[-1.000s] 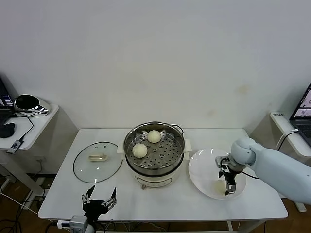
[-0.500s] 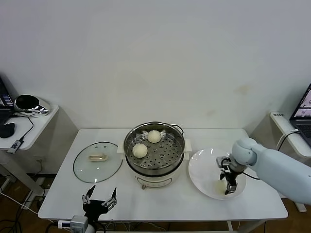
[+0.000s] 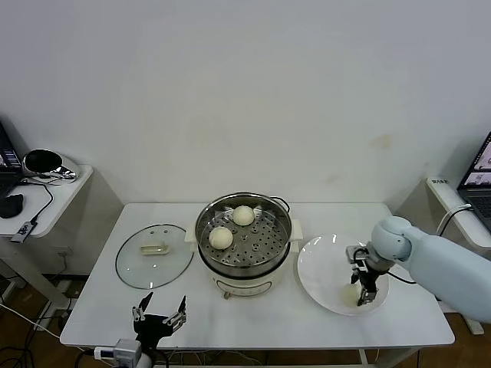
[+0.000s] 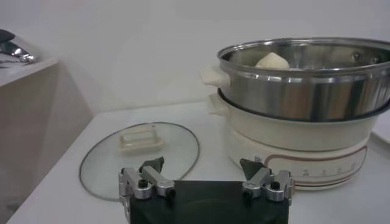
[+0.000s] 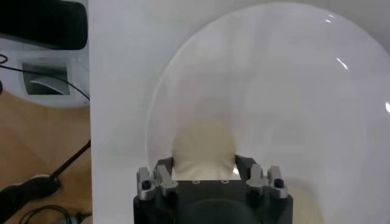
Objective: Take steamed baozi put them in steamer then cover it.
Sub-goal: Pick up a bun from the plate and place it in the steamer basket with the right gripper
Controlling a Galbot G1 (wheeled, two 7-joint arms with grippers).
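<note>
Two cream-white baozi (image 3: 221,238) (image 3: 243,215) lie on the perforated tray of the steel steamer (image 3: 244,262) at mid-table. One of them also shows over the rim in the left wrist view (image 4: 272,60). My right gripper (image 3: 363,297) is down on the white plate (image 3: 318,264), to the steamer's right. Its fingers are closing on both sides of a third baozi (image 5: 203,149), which rests on the plate (image 5: 274,91). That baozi also shows in the head view (image 3: 350,292). My left gripper (image 3: 159,318) is open and empty at the table's front edge, also seen in its wrist view (image 4: 202,167).
The glass lid (image 3: 153,255) with its cream handle lies flat to the left of the steamer and also shows in the left wrist view (image 4: 140,158). A side table (image 3: 46,192) stands at far left. A laptop (image 3: 479,180) stands at far right.
My right gripper has shifted slightly to the right on the plate and is closing around the baozi. The left arm has not moved.
</note>
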